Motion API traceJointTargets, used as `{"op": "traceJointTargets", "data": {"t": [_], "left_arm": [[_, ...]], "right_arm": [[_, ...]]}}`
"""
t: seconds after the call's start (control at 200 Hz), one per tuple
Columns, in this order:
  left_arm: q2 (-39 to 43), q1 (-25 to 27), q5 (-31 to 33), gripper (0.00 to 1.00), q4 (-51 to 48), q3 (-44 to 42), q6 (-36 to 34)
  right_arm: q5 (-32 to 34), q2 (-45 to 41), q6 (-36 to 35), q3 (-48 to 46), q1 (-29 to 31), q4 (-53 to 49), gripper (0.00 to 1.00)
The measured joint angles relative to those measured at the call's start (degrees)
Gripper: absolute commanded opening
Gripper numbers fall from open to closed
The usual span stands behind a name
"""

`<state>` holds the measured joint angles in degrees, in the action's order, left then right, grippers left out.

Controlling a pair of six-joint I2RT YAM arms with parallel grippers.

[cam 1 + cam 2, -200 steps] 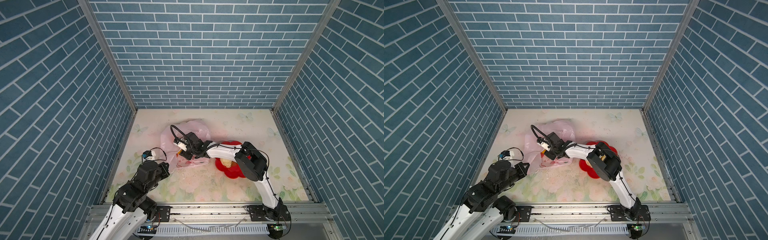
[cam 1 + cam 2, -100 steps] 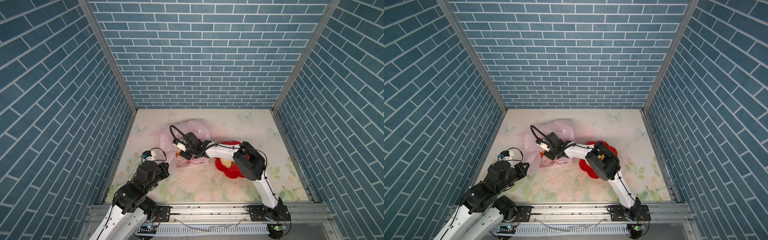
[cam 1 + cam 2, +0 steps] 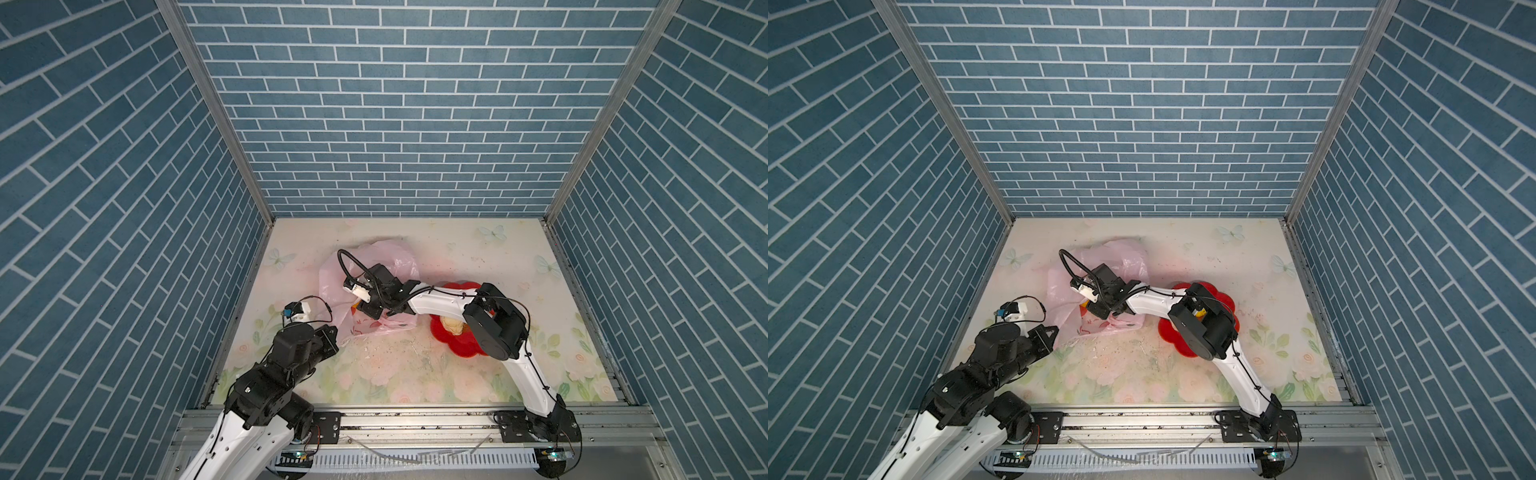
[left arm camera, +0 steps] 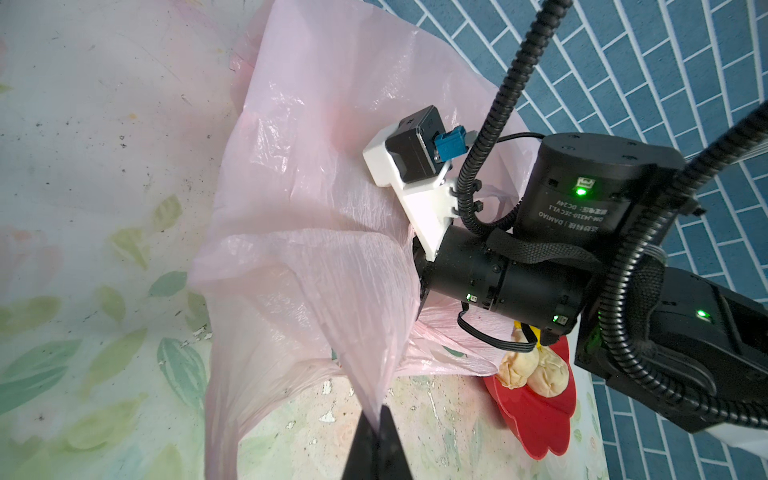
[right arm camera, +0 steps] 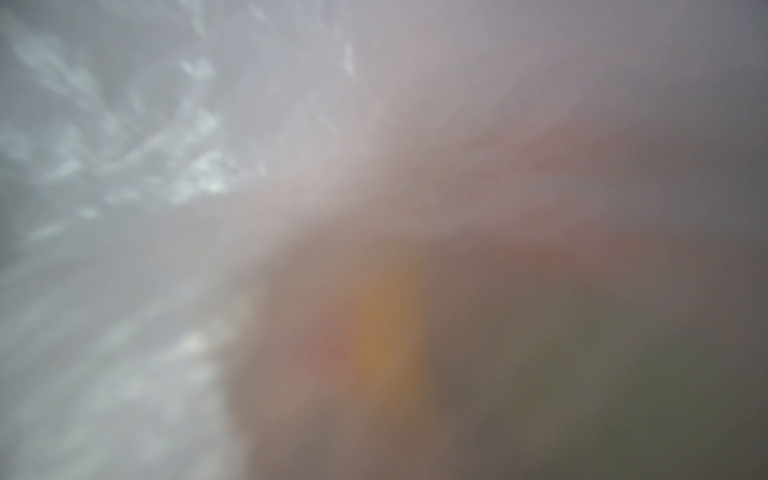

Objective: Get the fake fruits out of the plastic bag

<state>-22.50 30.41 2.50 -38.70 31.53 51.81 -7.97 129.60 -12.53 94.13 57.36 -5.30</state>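
Note:
The pale-pink plastic bag (image 3: 374,259) (image 3: 1119,259) (image 4: 311,199) lies left of centre. My left gripper (image 4: 376,419) (image 3: 334,332) is shut on a pinched fold of the bag's near edge and holds it up. My right gripper (image 3: 366,311) (image 3: 1094,309) reaches into the bag's mouth, its fingers hidden by the film. A yellow-orange fake fruit (image 3: 355,307) (image 3: 1084,306) shows just beside it inside the bag. The right wrist view is fogged by plastic, with only a blurred orange patch (image 5: 378,332). Two cream lumpy fake fruits (image 4: 532,370) (image 3: 453,325) rest on the red dish (image 4: 536,428).
The red flower-shaped dish (image 3: 461,353) (image 3: 1169,332) sits right of the bag, partly under my right arm's elbow. Blue brick walls close in the floral table on three sides. A metal rail runs along the front edge.
My right gripper has edged slightly further left into the bag. The left gripper keeps its hold on the bag and has not moved.

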Motion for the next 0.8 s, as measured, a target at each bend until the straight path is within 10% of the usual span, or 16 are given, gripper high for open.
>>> {"op": "traceJointTargets", "data": {"t": [0.8], "left_arm": [[0.07, 0.00, 0.00, 0.01, 0.17, -0.66, 0.09]], "right_arm": [[-0.04, 2.97, -2.54, 4.46, 0.02, -3.67, 0.22]]}}
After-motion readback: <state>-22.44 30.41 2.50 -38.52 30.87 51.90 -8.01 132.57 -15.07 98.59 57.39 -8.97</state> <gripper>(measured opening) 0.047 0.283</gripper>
